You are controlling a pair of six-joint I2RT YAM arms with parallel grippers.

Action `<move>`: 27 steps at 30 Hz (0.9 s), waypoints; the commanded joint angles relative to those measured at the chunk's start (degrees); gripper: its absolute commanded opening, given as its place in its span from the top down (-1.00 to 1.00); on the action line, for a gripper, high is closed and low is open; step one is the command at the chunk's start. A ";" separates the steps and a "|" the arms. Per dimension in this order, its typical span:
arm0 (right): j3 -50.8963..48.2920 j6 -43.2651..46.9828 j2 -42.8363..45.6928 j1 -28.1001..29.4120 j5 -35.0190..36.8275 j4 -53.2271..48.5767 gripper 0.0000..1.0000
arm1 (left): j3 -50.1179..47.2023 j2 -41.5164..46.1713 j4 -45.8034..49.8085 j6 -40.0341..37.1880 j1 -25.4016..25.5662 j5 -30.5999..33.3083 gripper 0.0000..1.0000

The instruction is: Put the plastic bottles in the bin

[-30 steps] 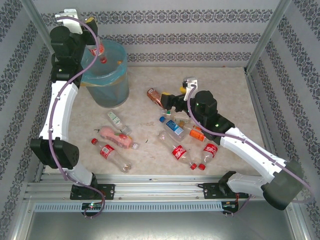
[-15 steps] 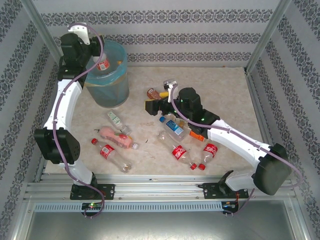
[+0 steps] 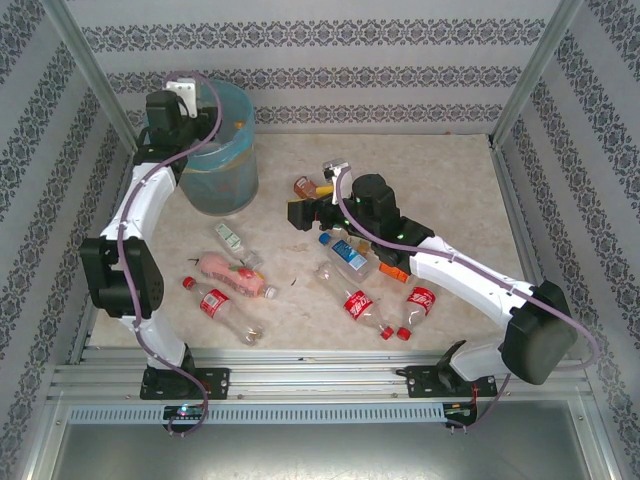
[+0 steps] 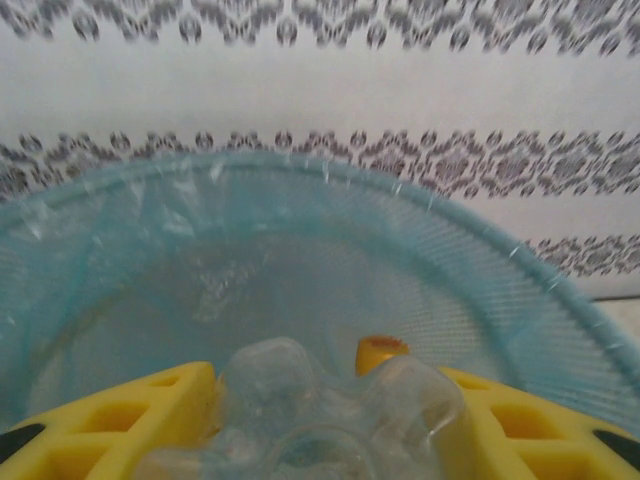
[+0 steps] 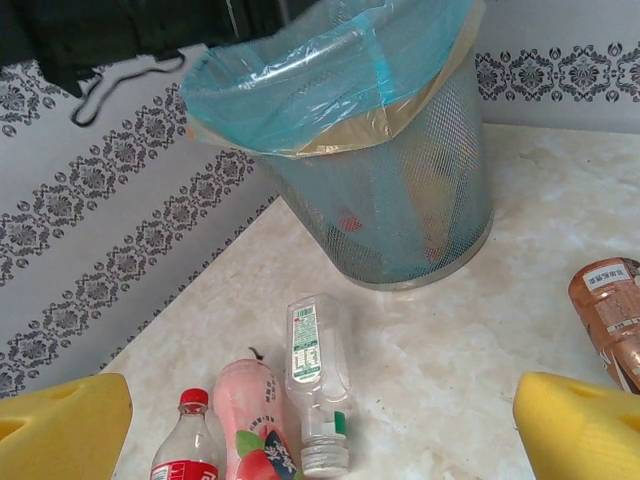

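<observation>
My left gripper [image 4: 330, 425] is shut on a clear plastic bottle [image 4: 320, 400], whose lumpy base sticks out between the yellow fingers [image 4: 110, 420]. It hangs over the mouth of the bin [image 3: 222, 165], a round mesh basket with a blue liner [image 4: 470, 300]. An orange cap [image 4: 380, 352] lies inside the bin. My right gripper [image 3: 296, 213] stands open high over the table's middle, with nothing between its fingertips [image 5: 60, 425]. Ahead of it lie a clear green-labelled bottle [image 5: 317, 385], a pink bottle [image 5: 255, 420] and a red-capped cola bottle [image 5: 185, 450].
More bottles lie around the right arm: a brown one [image 3: 310, 190], a blue-capped one [image 3: 345, 253], an orange one [image 3: 392, 268] and two cola bottles [image 3: 362, 305] near the front. Patterned walls close in the table [image 3: 450, 180] at the back and sides.
The left wrist has come down towards the bin's mouth, still holding the bottle. The right gripper has slid left across the table, still open.
</observation>
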State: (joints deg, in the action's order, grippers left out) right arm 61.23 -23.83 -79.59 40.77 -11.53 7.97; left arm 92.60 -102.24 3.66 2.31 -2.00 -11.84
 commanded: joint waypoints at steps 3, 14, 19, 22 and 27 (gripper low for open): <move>1.04 -0.76 -0.34 0.79 -0.16 1.17 -0.95 | -1.08 -1.32 -3.00 -0.11 -0.88 -1.64 0.10; 0.87 -1.21 -1.32 0.79 -0.13 0.93 -0.94 | -6.16 -2.64 -6.81 0.72 -1.94 -2.02 0.07; 1.27 -1.46 -2.05 0.83 -0.60 0.82 -0.93 | -10.12 -2.63 -11.15 2.18 -2.99 -3.01 0.06; 1.70 -1.56 -2.49 0.85 -0.81 0.57 -0.93 | -9.62 -2.65 -11.18 3.73 -3.49 -4.16 -0.02; 2.68 -1.48 -3.10 0.81 -1.04 0.47 -0.92 | -5.66 -1.57 -10.15 5.20 -3.72 -6.62 -0.20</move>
State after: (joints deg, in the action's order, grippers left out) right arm 61.58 -24.32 -82.08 40.80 -11.57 7.90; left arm 85.34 -103.63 -7.31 5.50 -4.84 -15.94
